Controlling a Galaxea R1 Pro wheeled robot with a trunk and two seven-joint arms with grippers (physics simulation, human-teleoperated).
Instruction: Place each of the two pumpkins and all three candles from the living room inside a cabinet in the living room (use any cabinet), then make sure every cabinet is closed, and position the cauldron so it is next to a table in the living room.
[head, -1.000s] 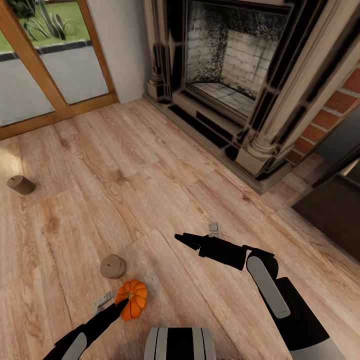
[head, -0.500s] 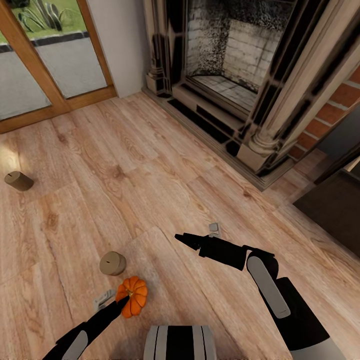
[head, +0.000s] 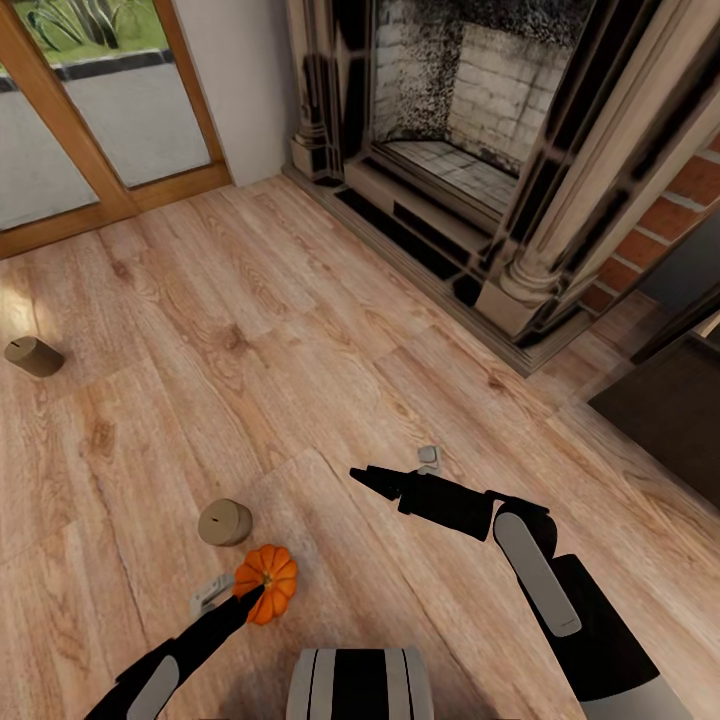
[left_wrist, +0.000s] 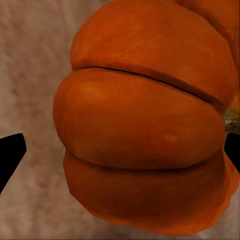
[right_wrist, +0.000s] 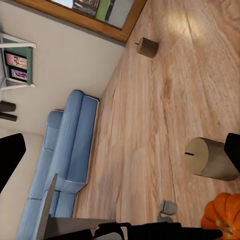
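Since the earlier frame, camera view was shifted only; pumpkin (head: 268, 582) is seen on the floor, between the fingers of the left tool (head: 243, 597), contact unclear, and slippage from its rounded ribs is judged possible; right tool (head: 362, 474) is clenched empty.

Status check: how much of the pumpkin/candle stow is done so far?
Early. Nothing looks stowed: two candles, the near one and the far one, sit on the floor. In hand: the left claw is at a pumpkin with a finger on either side, contact unclear. The right claw hangs empty. Left: carrying these to the cabinet, closing it, placing the cauldron.
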